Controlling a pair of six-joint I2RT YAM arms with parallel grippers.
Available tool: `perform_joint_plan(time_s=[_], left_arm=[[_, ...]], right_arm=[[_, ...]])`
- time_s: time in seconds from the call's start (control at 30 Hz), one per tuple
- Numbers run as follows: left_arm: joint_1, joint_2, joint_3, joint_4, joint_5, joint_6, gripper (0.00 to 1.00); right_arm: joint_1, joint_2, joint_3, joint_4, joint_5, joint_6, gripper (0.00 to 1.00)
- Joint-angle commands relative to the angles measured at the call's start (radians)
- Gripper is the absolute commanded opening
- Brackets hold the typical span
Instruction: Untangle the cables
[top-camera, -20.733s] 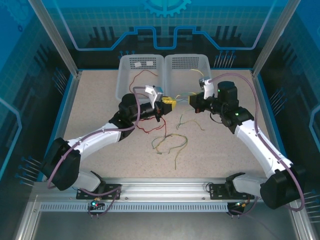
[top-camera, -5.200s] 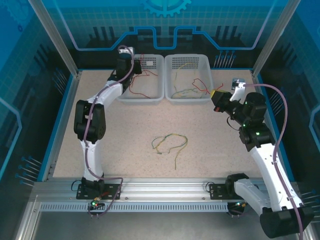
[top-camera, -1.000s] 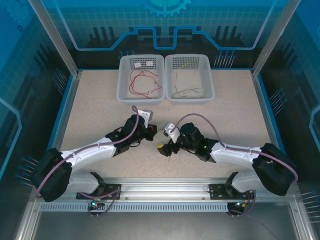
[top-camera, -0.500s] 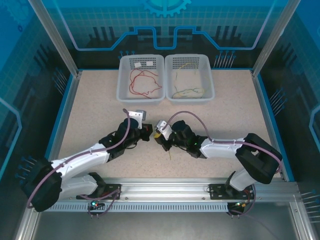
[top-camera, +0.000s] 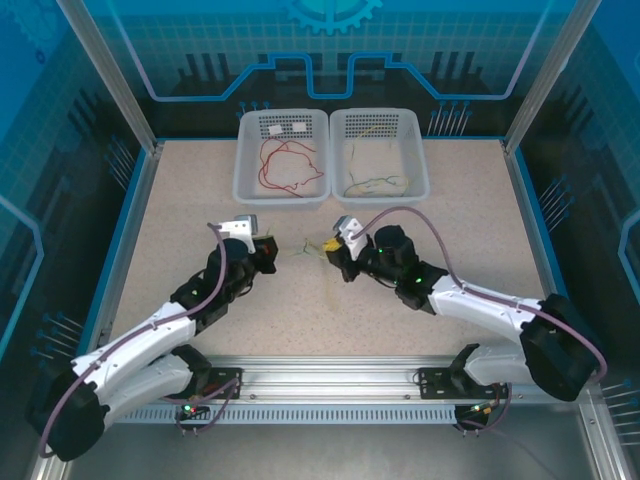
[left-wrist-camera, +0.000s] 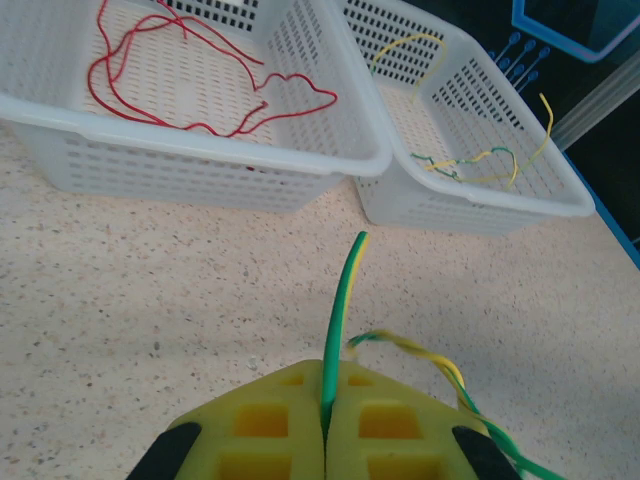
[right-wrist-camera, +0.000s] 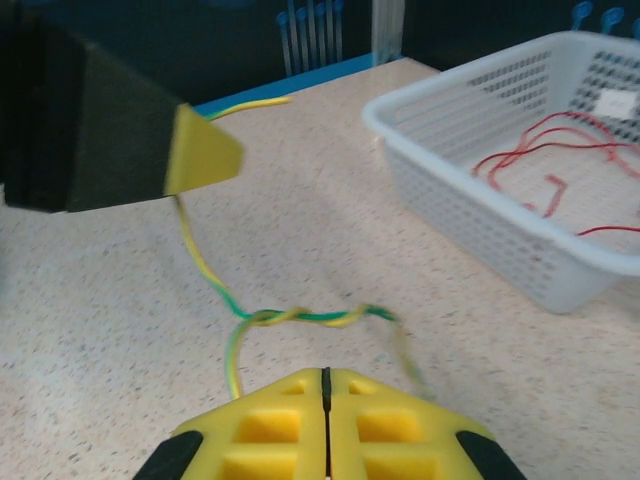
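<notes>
2 white baskets: left basket (top-camera: 280, 198), right basket (top-camera: 380, 198). 2 grippers: left gripper (top-camera: 268, 249), right gripper (top-camera: 331, 247). 2 loose yellow-green cables (right-wrist-camera: 300, 317), twisted together. Tangled, count unclear: red cables (top-camera: 285, 165), binned yellow-green cables (top-camera: 375, 183). 1 worktop (top-camera: 460, 225).

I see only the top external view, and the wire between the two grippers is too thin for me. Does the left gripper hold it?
Observer: Yes. In the left wrist view the left gripper is shut on a yellow-green cable; its end stands up from between the pads.
Operator: Is that cable untangled?
Observer: No. The right wrist view shows two yellow-green strands twisted together before the right gripper.
Operator: Does the right gripper hold them?
Observer: Its jaws are shut, but no wire shows in the seam; the strands pass down behind its pads, so I cannot tell.
</notes>
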Motion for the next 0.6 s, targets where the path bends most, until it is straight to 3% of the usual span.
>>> perform_joint_plan(time_s=[0.0, 0.13, 0.57], left_arm=[[0.052, -0.044, -0.022, -0.068, -0.092, 0.007, 0.00], [0.085, -0.088, -0.022, -0.100, -0.115, 0.025, 0.00], [0.184, -0.160, -0.013, -0.136, -0.160, 0.057, 0.00]], right_arm=[[-0.088, -0.058, 0.029, -0.105, 0.024, 0.082, 0.00], [-0.187, -0.123, 0.036, -0.169, 0.025, 0.162, 0.00], [-0.399, -0.191, 0.062, -0.304, 0.190, 0.303, 0.00]])
